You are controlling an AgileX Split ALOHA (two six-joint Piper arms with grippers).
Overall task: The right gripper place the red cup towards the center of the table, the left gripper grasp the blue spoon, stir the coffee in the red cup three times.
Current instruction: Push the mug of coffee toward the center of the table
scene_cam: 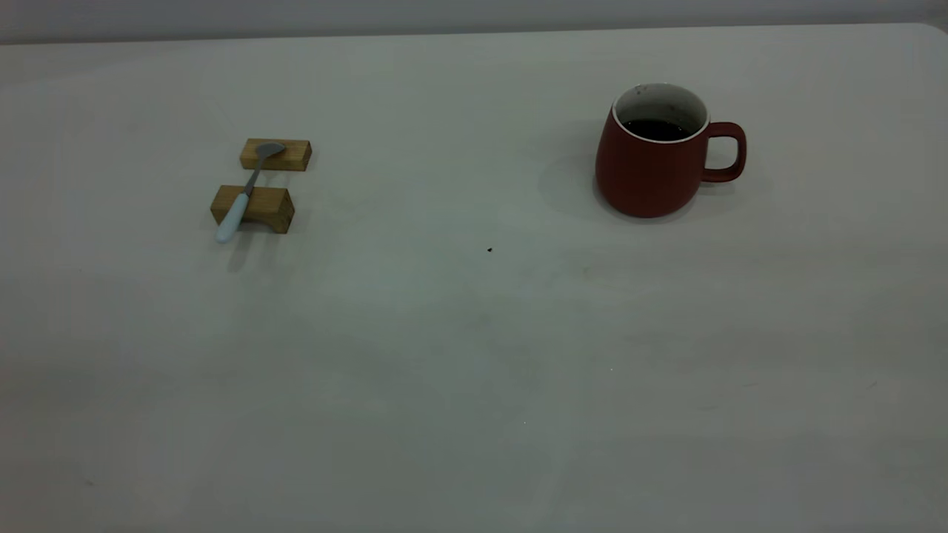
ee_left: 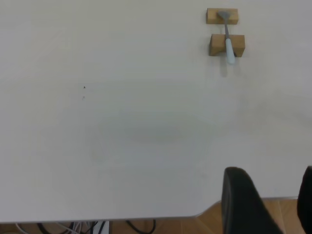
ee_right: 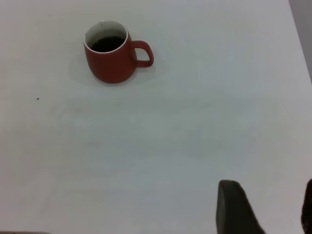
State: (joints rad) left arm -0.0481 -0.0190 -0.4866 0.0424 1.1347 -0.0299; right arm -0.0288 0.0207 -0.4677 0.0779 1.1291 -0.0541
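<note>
Red cup (scene_cam: 652,159): dark-red ceramic, upright on the table (scene_cam: 459,355), toward the far right corner, handle turned to the right edge — well short of centre.
Coffee (scene_cam: 655,129): dark liquid low inside the white interior; level sits well under the rim.
Blue spoon (scene_cam: 248,189): bridged across two wooden blocks (scene_cam: 255,185) toward the far left side, metal bowl on the farther block, pale handle overhanging the nearer one and clear of the tabletop.
Step in hand: judged to be the opening one — cup not yet moved, nothing grasped.
Right gripper (ee_right: 265,209): only dark finger shapes show in the right wrist view, apart with bare tabletop between them; holds nothing, touches nothing, well away from the cup.
Left gripper (ee_left: 268,202): fingers likewise spread at the near edge, empty, far from the spoon.
How to do it well: likely best to take the cup by the handle or across the body, jaws wide on approach, then keep it level while carrying or sliding toward centre so the coffee does not slop.
Spoon advice: raised handle offers room for a finger beneath — pinch there.
</note>
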